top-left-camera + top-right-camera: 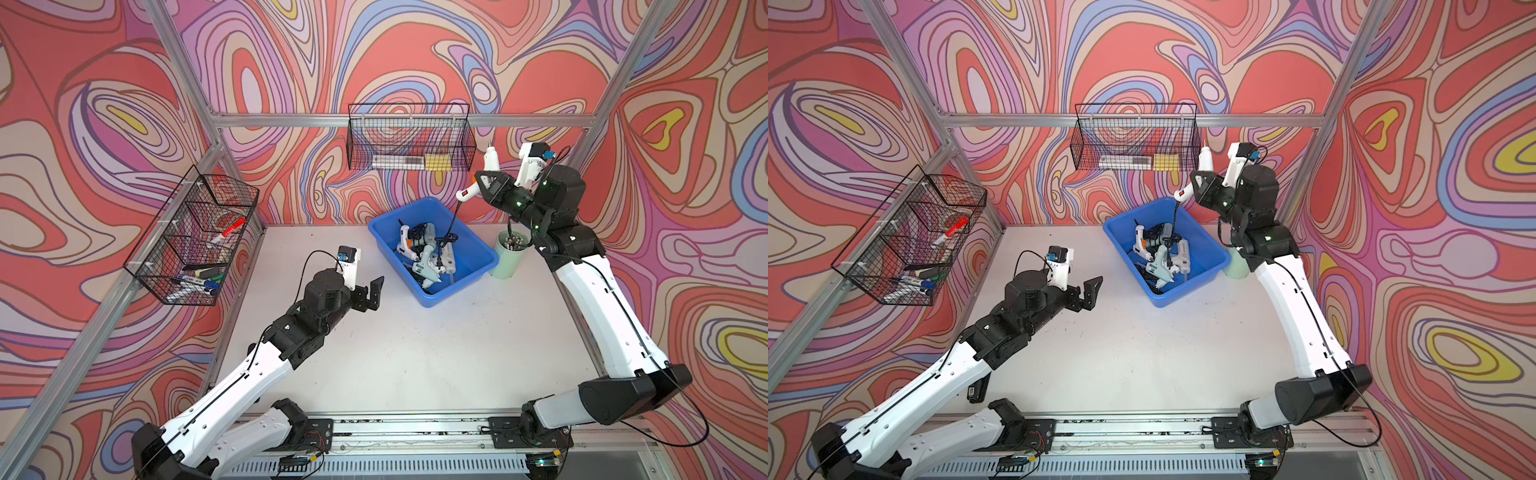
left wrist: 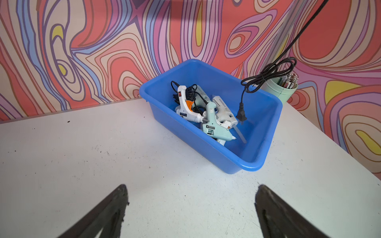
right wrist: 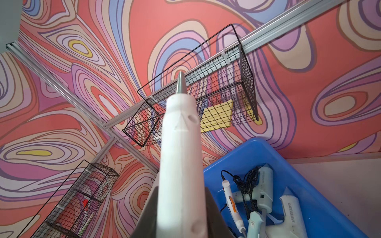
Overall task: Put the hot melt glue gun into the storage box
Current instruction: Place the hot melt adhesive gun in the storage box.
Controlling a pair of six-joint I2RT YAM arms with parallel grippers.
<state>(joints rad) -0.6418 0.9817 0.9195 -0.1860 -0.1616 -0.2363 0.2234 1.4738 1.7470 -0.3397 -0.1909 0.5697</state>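
A white tabletop (image 1: 415, 357) sits inside walls printed with swirling red, pink, lilac and yellow bands, framed by aluminium rails. The white hot melt glue gun (image 1: 490, 163) is raised in the air toward the tabletop's 1 o'clock corner, off the surface, high over the far end of the storage box (image 1: 476, 255). In both top views its metal nozzle points toward 12 o'clock, and its handle with the red switch slants toward 7 o'clock. The right tool (image 1: 487, 183) is clenched on the gun's body. In the right wrist view the white gun (image 3: 181, 156) runs out between the two dark fingers.

From the handle a black cord (image 1: 454, 220) hangs down into the box. In the left wrist view the cord is tied in a bundle above the rim and its plug (image 2: 240, 115) dangles inside; I cannot tell whether the plug touches anything.

The bright blue box rests on the tabletop, turned at a slant, and holds a heap of other glue guns (image 1: 424, 255), white and pale mint, among tangled black cords. Just beside the box, at its 3 o'clock, stands a pale green cup (image 1: 508, 262) holding thin sticks.

The left tool (image 1: 371, 293) hovers at the box's 9 o'clock, apart from it, with its fingers released and spread wide. In the left wrist view, bare tabletop shows between them.

A black wire basket (image 1: 411, 137) hangs on the far wall at 12 o'clock and holds a yellow pad. A divided basket (image 1: 195, 237) with markers hangs on the wall at 9 o'clock.
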